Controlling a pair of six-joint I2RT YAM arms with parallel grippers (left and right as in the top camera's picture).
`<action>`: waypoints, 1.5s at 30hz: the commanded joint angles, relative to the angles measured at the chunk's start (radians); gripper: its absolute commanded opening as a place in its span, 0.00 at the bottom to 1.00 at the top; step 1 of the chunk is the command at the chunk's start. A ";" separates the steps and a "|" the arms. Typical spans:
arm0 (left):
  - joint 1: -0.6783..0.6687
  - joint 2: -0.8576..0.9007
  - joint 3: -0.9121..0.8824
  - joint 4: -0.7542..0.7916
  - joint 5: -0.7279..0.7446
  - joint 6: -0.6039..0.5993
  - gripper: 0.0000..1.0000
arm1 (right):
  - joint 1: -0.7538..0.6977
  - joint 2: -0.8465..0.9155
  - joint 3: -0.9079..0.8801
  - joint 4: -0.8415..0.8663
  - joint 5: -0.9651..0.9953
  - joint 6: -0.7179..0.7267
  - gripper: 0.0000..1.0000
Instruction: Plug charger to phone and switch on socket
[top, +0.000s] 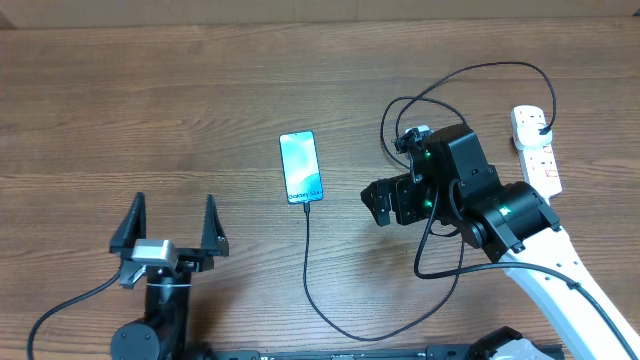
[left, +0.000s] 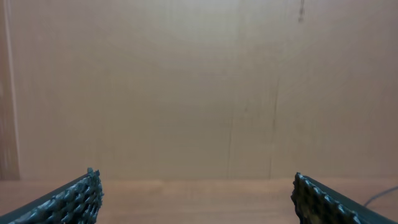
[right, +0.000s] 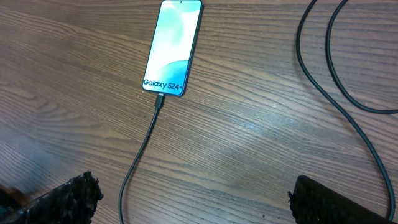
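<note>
The phone (top: 300, 167) lies flat in the middle of the table with its light-blue screen up; the right wrist view shows the phone (right: 172, 46) at upper left. The black charger cable (top: 307, 260) runs from the phone's near edge, loops right and goes up to the white socket (top: 535, 150), where its black plug (top: 545, 128) sits. In the right wrist view the connector tip (right: 160, 99) is in the phone's bottom edge. My right gripper (top: 380, 203) (right: 193, 190) hovers open to the right of the phone, holding nothing. My left gripper (top: 172, 207) (left: 196, 186) is open over bare table at the near left.
Loops of the black cable (right: 348, 93) lie between my right arm and the socket. The wooden table (top: 150, 90) fills the view. The left wrist view shows mostly an upright beige panel.
</note>
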 joint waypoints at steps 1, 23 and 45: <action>0.010 -0.047 -0.079 0.015 -0.023 -0.031 1.00 | 0.005 -0.001 0.006 0.005 0.010 -0.005 1.00; 0.011 -0.044 -0.190 -0.183 -0.007 -0.102 1.00 | 0.005 -0.001 0.006 0.005 0.010 -0.004 1.00; 0.011 -0.044 -0.190 -0.183 -0.007 -0.102 0.99 | 0.005 -0.001 0.006 -0.032 0.010 -0.005 1.00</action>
